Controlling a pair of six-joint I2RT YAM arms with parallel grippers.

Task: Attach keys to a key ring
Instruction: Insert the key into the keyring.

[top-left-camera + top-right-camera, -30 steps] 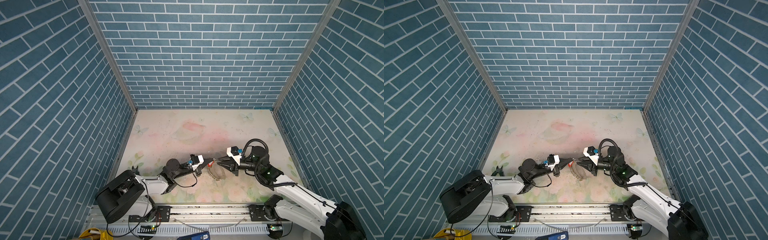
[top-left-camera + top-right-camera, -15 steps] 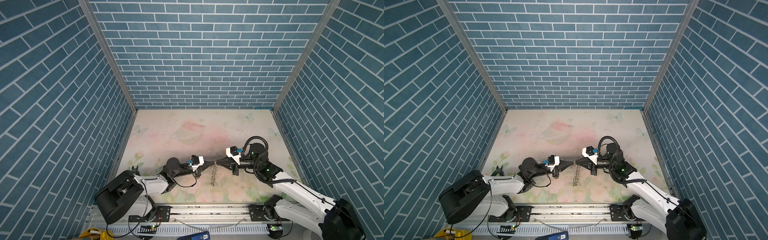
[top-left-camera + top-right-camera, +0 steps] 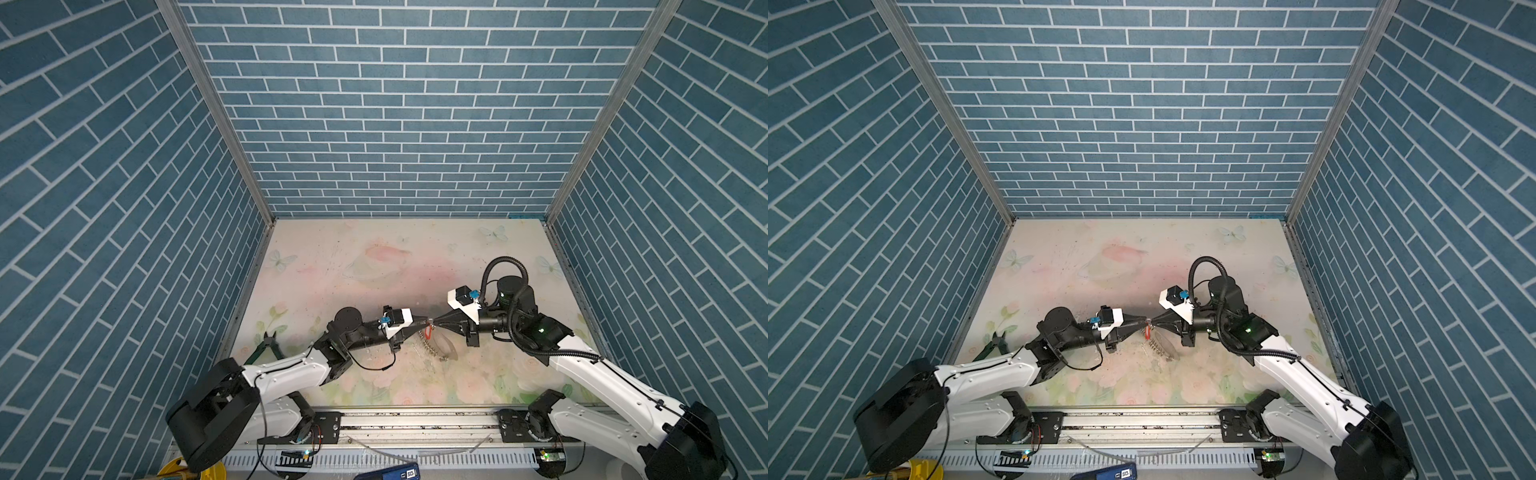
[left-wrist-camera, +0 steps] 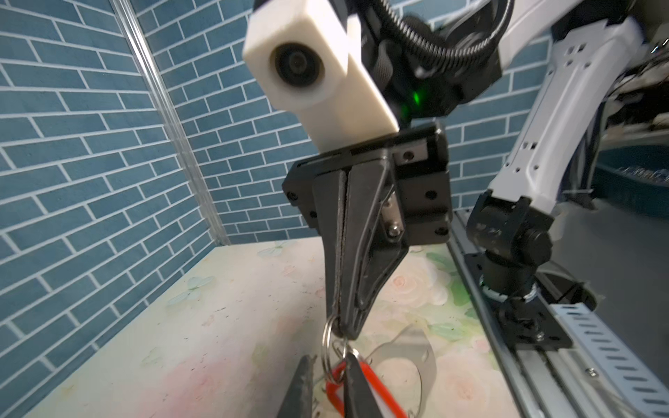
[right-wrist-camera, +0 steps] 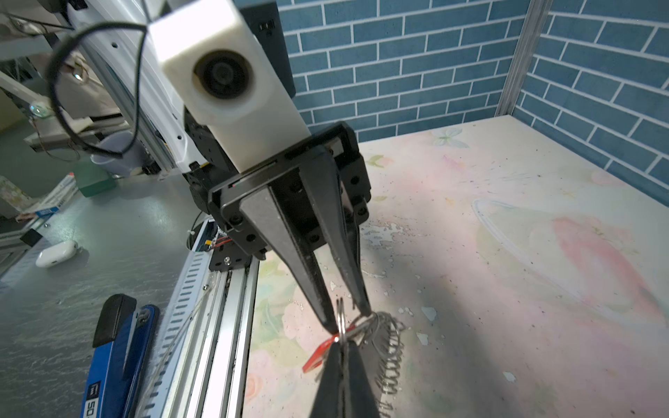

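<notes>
The right claw (image 4: 339,326) has just clamped the metal loop (image 5: 340,314) of the key tag (image 5: 318,356) and the left claw (image 5: 346,319) is spreading, probably a handover; the key ring (image 5: 391,362) dangles just below the right claw.

3 walls (image 3: 395,124) of teal-blue brick pattern with white mortar lines close in the scene: 1 at the back and 1 on each side. 2 bare metal posts (image 3: 218,116) run down the back corners. The tabletop (image 3: 374,257) is pale, printed with pink washes, roses and butterflies, and speckled with dark flecks. An aluminium rail (image 3: 415,419) lines its front edge. In the right wrist view a grey bench surface (image 5: 72,289) lies beyond that rail. The light is even and the shadows are soft.
</notes>
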